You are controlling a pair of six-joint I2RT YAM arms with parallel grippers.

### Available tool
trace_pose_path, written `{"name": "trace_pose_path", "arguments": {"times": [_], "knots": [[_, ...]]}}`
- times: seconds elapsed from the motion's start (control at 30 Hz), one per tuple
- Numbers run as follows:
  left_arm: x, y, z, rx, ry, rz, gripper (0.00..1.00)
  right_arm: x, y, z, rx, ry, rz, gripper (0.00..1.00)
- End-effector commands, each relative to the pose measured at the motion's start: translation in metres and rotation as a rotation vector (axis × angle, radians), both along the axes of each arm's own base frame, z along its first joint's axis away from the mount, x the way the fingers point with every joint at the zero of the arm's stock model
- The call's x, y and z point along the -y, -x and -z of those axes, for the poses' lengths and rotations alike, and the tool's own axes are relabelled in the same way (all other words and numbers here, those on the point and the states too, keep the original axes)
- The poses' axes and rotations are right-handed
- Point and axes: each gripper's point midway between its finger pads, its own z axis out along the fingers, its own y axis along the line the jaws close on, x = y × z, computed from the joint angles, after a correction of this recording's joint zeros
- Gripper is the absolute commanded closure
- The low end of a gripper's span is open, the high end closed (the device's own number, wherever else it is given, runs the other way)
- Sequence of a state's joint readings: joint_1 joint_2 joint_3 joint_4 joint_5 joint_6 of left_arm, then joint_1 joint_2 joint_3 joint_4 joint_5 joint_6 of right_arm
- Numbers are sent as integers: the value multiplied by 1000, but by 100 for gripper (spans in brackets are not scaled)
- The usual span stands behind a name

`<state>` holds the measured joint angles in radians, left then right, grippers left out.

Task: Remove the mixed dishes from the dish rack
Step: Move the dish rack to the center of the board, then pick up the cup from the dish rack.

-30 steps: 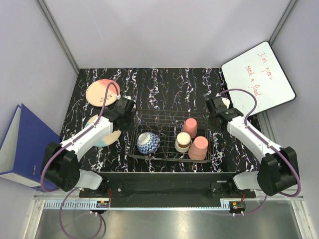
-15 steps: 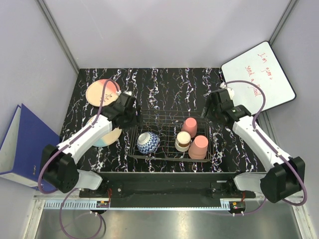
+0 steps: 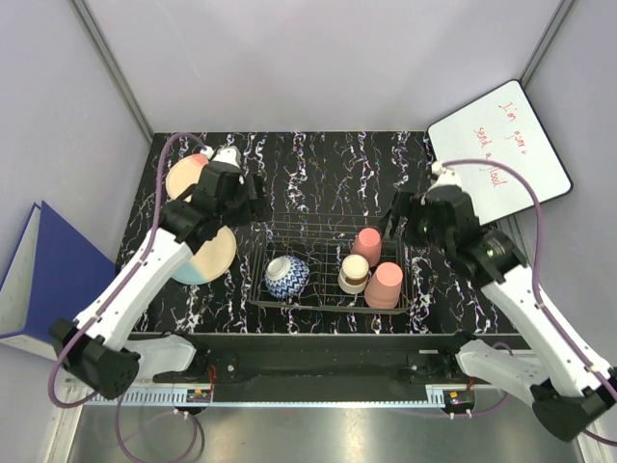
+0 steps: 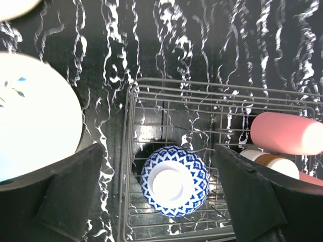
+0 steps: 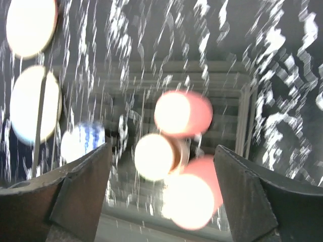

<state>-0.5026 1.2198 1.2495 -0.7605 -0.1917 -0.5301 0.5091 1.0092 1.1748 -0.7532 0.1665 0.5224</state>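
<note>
- Dark thin-wire mesh forms the low rectangular dish rack (image 3: 328, 230), which is set on the black white-veined marble-pattern bench (image 3: 318, 159) between the two arms.
- Two dishes are already unloaded. A round pink-and-cream plate (image 3: 185, 180) lies flat on the bench at the far left, and a round light-blue-and-cream plate (image 3: 210, 258) lies flat just beside the rack's left edge.
- Four dishes are left inside the rack, so the task is judged to be roughly a third done.
- A blue-and-white patterned bowl (image 4: 174, 180) is seen in the rack's left half, apparently mouth-down with its white foot facing up.
- In the right half, three cups are clustered close together: a pink cup (image 3: 366, 241) at the far side, a cream cup with a brown band (image 3: 354, 274) in front of it, and a second pink cup (image 3: 386, 286) at the near right.
- The left fingers (image 4: 70, 194) are spread wide apart and hold nothing; they are poised above the rack's left end, with the bowl framed between them.
- The right fingers (image 5: 75, 189) are likewise parted and empty, above the cup cluster; that view is blurred.
- The bowl is judged the likeliest next pick for the left arm.
</note>
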Motion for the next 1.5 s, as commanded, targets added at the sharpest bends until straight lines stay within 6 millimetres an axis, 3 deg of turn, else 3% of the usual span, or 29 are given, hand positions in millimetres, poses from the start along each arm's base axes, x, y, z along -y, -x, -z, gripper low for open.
{"name": "trace_pose_path", "arguments": {"times": [0.0,0.03,0.13,0.23,0.4,0.43,0.57,0.6,0.7,0.73,0.93,1.03,1.13,1.17,1.47], "knots": [[-2,0,-27,124,14,32,1,-9,44,29,-69,-13,-70,9],[-2,1,-29,134,16,41,1,-8,50,43,-97,-1,-69,9],[2,2,-34,147,31,66,1,-8,64,56,-114,-7,-60,8],[20,6,-37,143,76,155,1,-1,66,52,-79,-32,-20,8],[80,26,-43,171,47,339,1,22,62,11,88,-110,90,8],[100,39,-43,175,35,396,1,23,62,0,114,-118,87,8],[140,50,-45,142,72,478,1,36,59,-15,117,-54,128,8],[150,52,-38,123,58,493,1,40,59,-20,134,-58,149,8],[178,66,-45,146,50,534,1,55,61,-39,198,-86,207,7],[196,75,-45,142,48,568,1,58,61,-43,209,-88,218,8],[247,102,-16,86,-25,626,1,61,59,-48,219,-90,242,8],[264,116,-7,89,-51,654,1,69,63,-65,280,-130,262,8],[275,119,8,69,-73,666,1,74,67,-76,313,-143,263,8],[278,120,17,51,-81,681,1,73,67,-76,312,-142,256,8],[300,124,31,44,-91,721,1,65,66,-62,280,-152,236,8]]}}
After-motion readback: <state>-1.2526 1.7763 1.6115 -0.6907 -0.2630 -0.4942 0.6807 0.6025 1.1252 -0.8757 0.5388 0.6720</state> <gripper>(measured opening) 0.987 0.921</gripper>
